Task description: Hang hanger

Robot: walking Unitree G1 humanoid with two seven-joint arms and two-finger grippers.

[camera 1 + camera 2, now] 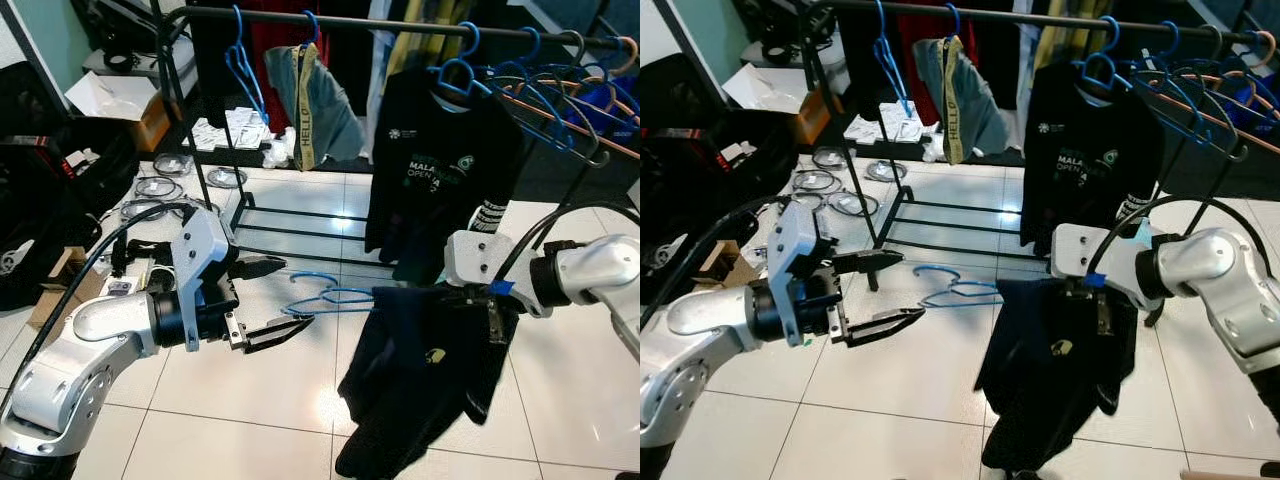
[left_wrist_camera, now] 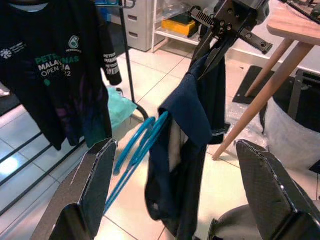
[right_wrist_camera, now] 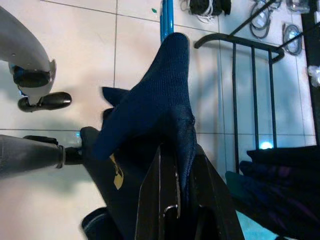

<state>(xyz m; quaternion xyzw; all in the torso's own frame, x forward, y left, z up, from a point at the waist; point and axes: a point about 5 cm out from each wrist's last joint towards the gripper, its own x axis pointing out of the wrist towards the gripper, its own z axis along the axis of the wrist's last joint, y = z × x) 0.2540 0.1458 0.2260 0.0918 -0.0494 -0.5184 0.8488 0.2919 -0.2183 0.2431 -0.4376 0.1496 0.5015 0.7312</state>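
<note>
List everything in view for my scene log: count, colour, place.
Clothes rack: one, black, standing behind the robot's arms.
Printed T-shirt: one, black, hanging on the rack.
Empty hangers: several, blue, at the rack's right end.
Dark shirt: one, navy, dangling from the right gripper.
Hanger: one, blue, sticking out of the dark shirt.
Cable coils: several, on the floor at left.
Left gripper: open, near the hanger's hook.
Right gripper: shut on the dark shirt.
</note>
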